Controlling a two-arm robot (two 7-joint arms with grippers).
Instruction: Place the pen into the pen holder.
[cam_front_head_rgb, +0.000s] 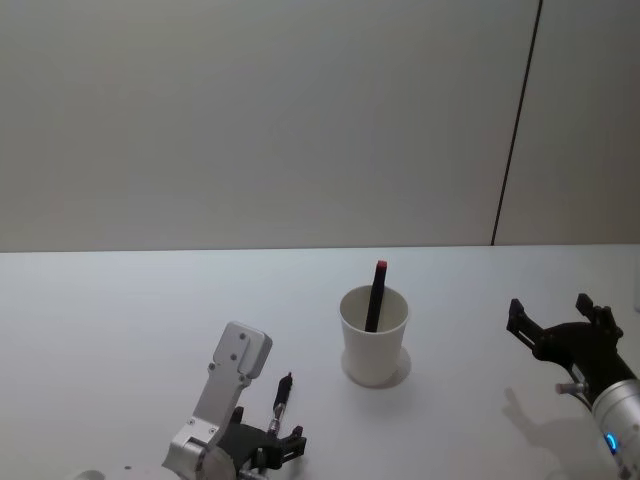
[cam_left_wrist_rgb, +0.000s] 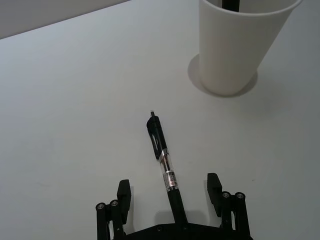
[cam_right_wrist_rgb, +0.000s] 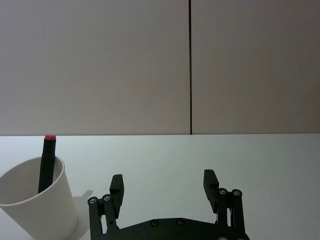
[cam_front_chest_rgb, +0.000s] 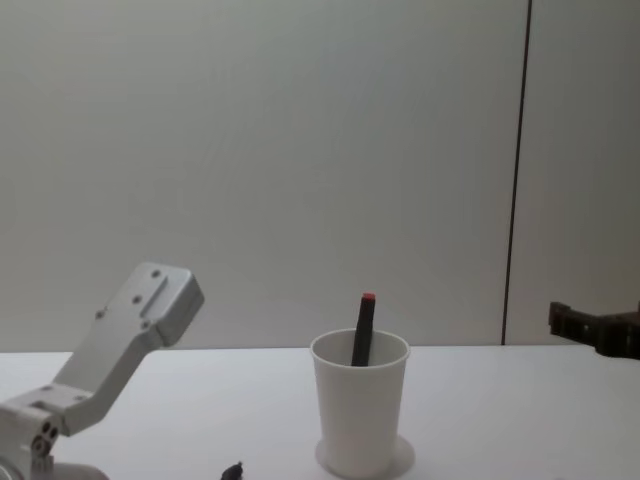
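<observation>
Grey wall panels (cam_front_head_rgb: 250, 120) back a white table (cam_front_head_rgb: 120, 320). Low over its near left part, the left gripper (cam_left_wrist_rgb: 169, 182) has its fingers spread to either side of the pen (cam_left_wrist_rgb: 162, 157), which lies flat on the table with gaps to both fingers and its clicker end pointing to the left of the pen holder (cam_front_head_rgb: 373, 340). That white cup stands mid-table, with a red-capped black marker (cam_front_head_rgb: 376, 295) leaning inside. Off to the right, the right gripper (cam_right_wrist_rgb: 162, 180) hovers with fingers apart, empty.

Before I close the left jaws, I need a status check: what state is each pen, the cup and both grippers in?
pen on the table: lying flat, not gripped, between the left jaws.
pen holder: upright, one pen inside.
red-tipped pen: standing in the pen holder, leaning.
left gripper: jaws open, either side of the pen on the table.
right gripper: jaws open, empty, right of the pen holder.
</observation>
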